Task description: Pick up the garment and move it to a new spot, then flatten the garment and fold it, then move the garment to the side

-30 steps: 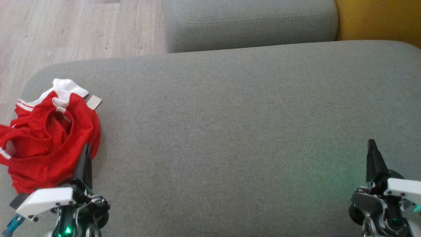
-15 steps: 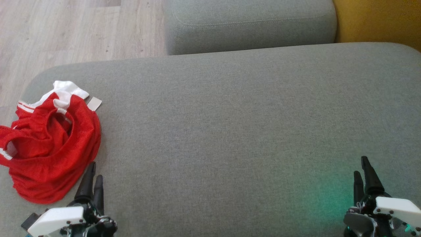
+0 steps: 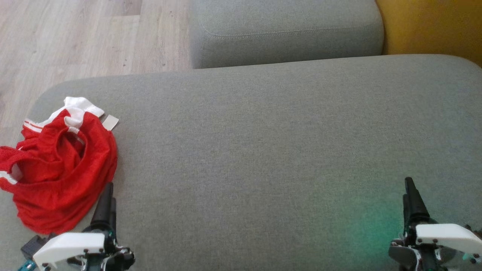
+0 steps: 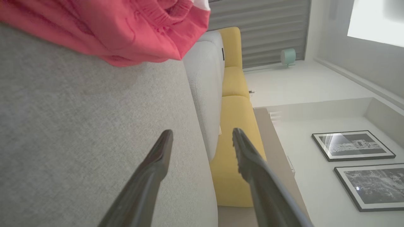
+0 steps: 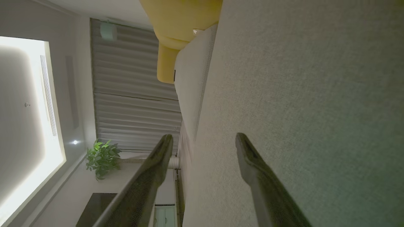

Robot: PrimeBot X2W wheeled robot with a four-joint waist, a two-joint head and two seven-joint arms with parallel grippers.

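Note:
The garment [image 3: 60,169] is a crumpled red mesh piece with white trim, lying in a heap on the far left of the grey cushion [image 3: 263,150]; part of it hangs over the cushion's left edge. In the left wrist view the garment [image 4: 104,28] sits ahead of the fingers, apart from them. My left gripper [image 3: 107,195] stands open just right of the heap's near edge, holding nothing. My right gripper [image 3: 410,192] is open at the lower right, over bare cushion. Both wrist views show the gaps between the fingers [image 4: 157,157] [image 5: 157,164] empty.
A second grey cushion [image 3: 286,30] lies beyond the big one, with a yellow cushion [image 3: 433,26] at the back right. Wooden floor [image 3: 75,37] runs along the left and back left. The wide middle of the big cushion is bare fabric.
Both grippers went from shut to open. Both drew back toward the bottom edge, the left one off the garment's near part. The camera tilted a little, shifting the scene downward.

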